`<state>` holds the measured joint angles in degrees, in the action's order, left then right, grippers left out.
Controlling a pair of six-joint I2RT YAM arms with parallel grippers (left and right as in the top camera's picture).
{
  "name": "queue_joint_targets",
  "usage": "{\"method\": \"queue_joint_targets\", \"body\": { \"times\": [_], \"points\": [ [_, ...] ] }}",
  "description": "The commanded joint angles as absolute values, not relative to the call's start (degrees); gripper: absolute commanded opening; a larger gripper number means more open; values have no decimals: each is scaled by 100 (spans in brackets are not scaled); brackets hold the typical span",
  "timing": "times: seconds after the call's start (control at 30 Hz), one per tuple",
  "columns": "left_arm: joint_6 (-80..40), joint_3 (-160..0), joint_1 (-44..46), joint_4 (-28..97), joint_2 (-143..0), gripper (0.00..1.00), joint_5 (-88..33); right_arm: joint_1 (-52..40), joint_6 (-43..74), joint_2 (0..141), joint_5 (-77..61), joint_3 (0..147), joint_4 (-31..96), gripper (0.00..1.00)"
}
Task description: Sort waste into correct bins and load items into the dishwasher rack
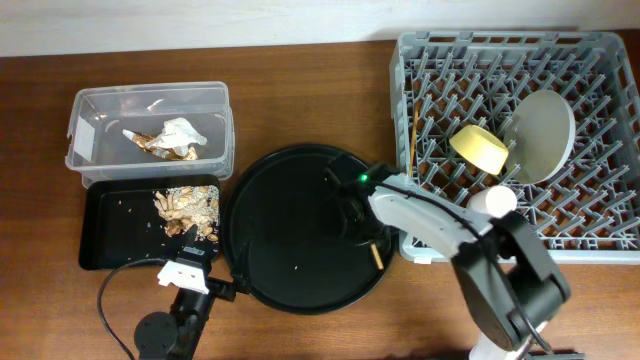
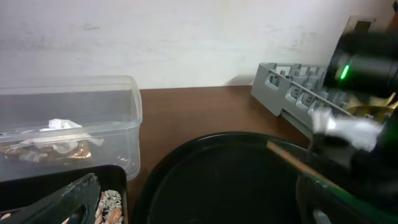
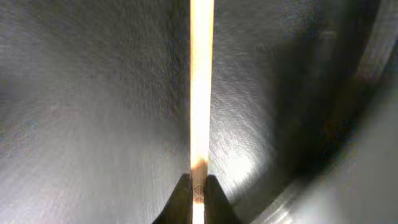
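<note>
My right gripper (image 1: 355, 215) hangs over the round black tray (image 1: 290, 250) and is shut on a wooden chopstick (image 1: 377, 258); the right wrist view shows the jaws (image 3: 198, 190) pinching the chopstick (image 3: 201, 81) just above the tray floor. A second chopstick (image 1: 414, 140), the yellow bowl (image 1: 478, 148) and the pale plate (image 1: 540, 135) stand in the grey dishwasher rack (image 1: 600, 60). The clear tub (image 1: 150, 92) holds tissue (image 1: 183, 132) and fish scrap (image 1: 160, 148). The black rectangular tray (image 1: 110, 230) holds food bits (image 1: 188, 208). My left gripper (image 2: 186, 211) is open and empty. A pale cup is in the rack beside my right arm.
The left arm (image 1: 185, 290) sits at the front edge between the black rectangular tray and the round tray. In the left wrist view the clear tub (image 2: 74, 124), the round tray (image 2: 217, 180), the rack's corner (image 2: 292, 93) and the held chopstick (image 2: 298, 163) show.
</note>
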<state>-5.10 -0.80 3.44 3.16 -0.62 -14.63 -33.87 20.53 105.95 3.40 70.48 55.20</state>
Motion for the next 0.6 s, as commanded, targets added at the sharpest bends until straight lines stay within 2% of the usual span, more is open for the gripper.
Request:
{"method": "queue_joint_targets", "body": {
  "times": [0.0,0.13,0.27,0.3,0.33,0.43,0.57],
  "points": [
    [-421,-49,320,322,-30,99,-1527,-3004,1890,9338,775,8044,5719,4],
    [-421,-49,320,322,-30,99,-1527,-1940,1887,8766,1188,8342,5083,4],
    [-421,-49,320,322,-30,99,-1527,-1188,1643,9773,1028,8344,4840,4],
    [-421,-49,320,322,-30,99,-1527,-1155,1422,9924,458,8344,4880,27],
    [-421,-49,320,322,-30,99,-1527,-1157,1378,9920,148,8355,4976,45],
    [-421,-49,320,322,-30,99,-1527,-1164,1555,9284,-23,8720,5684,46],
    [-421,-49,320,322,-30,99,-1527,-1671,1520,7279,-25,8873,6198,51]
  ]
}}
